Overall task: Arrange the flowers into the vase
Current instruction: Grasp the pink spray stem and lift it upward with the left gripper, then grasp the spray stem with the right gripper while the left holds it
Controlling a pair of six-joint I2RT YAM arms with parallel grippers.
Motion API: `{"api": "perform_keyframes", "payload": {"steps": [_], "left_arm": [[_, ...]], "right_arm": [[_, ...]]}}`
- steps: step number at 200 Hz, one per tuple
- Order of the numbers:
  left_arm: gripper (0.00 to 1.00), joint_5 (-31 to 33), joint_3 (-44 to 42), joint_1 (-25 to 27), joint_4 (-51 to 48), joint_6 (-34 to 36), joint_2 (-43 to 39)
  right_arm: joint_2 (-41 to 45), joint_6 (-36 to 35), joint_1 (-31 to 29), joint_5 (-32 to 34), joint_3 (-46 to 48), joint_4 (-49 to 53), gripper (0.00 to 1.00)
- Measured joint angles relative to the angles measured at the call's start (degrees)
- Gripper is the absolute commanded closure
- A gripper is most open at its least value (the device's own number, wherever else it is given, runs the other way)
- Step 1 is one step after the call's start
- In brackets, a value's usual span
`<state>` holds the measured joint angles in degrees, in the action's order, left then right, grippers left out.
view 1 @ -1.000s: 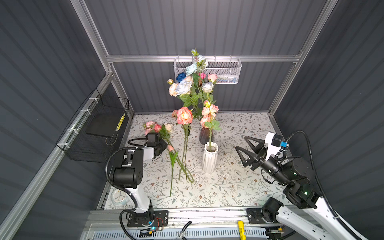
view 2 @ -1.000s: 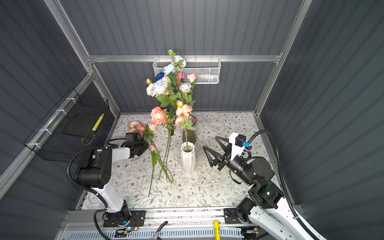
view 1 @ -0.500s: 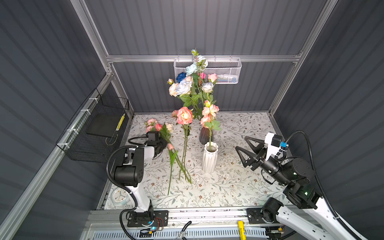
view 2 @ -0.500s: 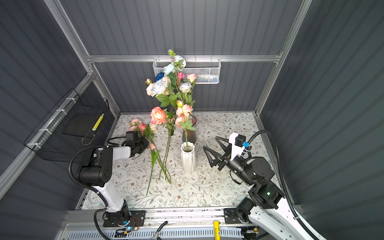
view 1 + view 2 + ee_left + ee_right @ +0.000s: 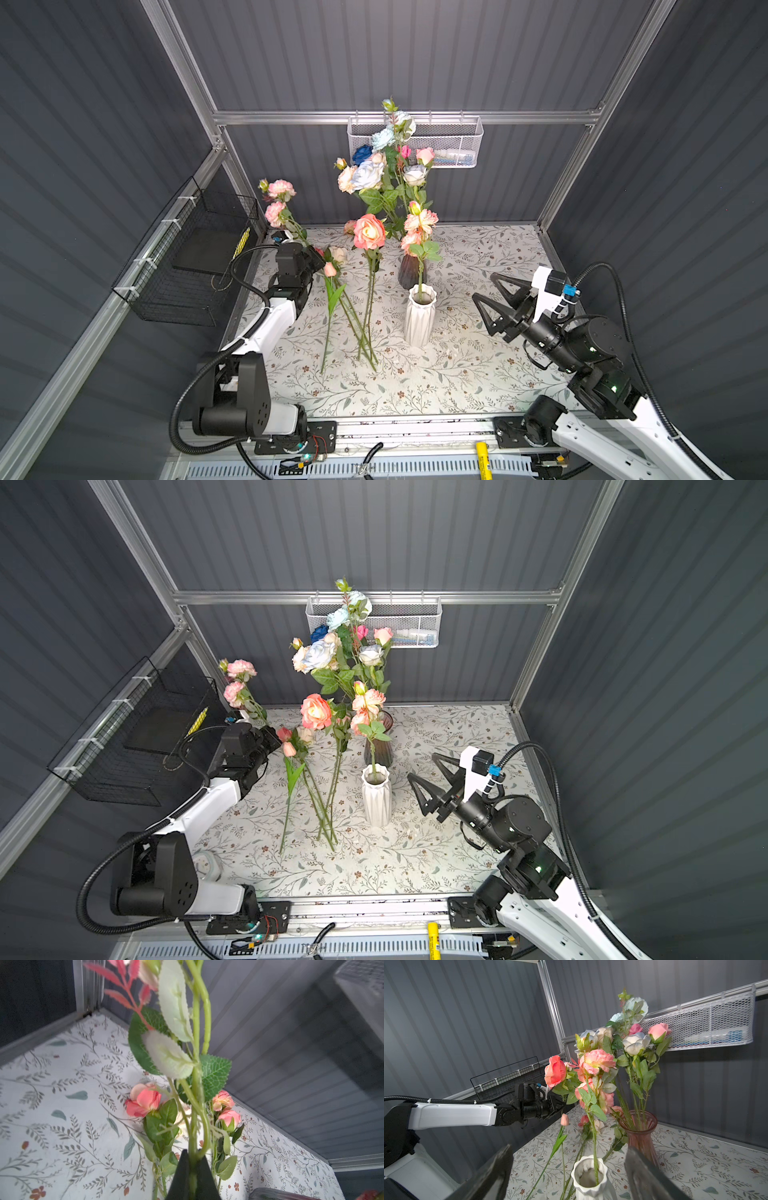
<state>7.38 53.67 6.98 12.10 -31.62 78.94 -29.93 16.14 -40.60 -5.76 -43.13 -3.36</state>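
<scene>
The right gripper hangs with its jaws spread wide, off to the right of a white ribbed vase that holds one peony stem. Behind it, flowers fill a pink glass vase, and the left arm reaches in beside them.

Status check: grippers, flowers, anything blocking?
Left gripper shut on pink-headed stem, lifted clear of table. Right gripper open, empty, beside white vase, not touching. Vase holds one stem. Loose stems lie between left gripper and vase.
</scene>
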Motion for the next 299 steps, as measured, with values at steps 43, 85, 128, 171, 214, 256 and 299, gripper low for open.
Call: {"api": "perform_keyframes", "payload": {"steps": [43, 85, 128, 171, 214, 256, 299], "left_arm": [[1.0, 5.68, 3.89, 6.23, -0.94, 8.79, -3.8], [1.0, 8.04, 4.57, 7.41, -1.75, 12.68, -7.28], [1.0, 8.52, 7.06, 7.41, -5.09, 13.66, -13.07], [1.0, 4.72, 12.02, 7.41, -11.37, 11.23, -23.58], [1.0, -5.53, 15.37, 7.41, -16.94, 6.99, -34.95], [1.0, -19.76, 17.75, 7.41, -17.92, 3.65, -38.23], [1.0, -32.52, 16.98, 7.41, -16.9, -0.61, -37.97]], "right_arm": [[-0.92, 0.22, 0.0, -0.02, 0.0, -0.13, 0.14], [-1.46, 0.35, 0.0, -0.09, 0.0, -0.17, 0.14], [-1.51, 0.33, 0.0, -0.07, -0.07, -0.17, 0.14], [-2.51, 0.35, 0.02, -2.03, -2.73, 0.46, 0.15], [-9.77, 0.37, -0.94, -12.31, -13.03, 2.16, 0.19], [-23.06, -3.98, -14.32, -15.52, -24.76, 7.8, 0.17], [-44.35, -9.22, -23.37, -15.69, -45.64, 16.48, 0.17]]}}
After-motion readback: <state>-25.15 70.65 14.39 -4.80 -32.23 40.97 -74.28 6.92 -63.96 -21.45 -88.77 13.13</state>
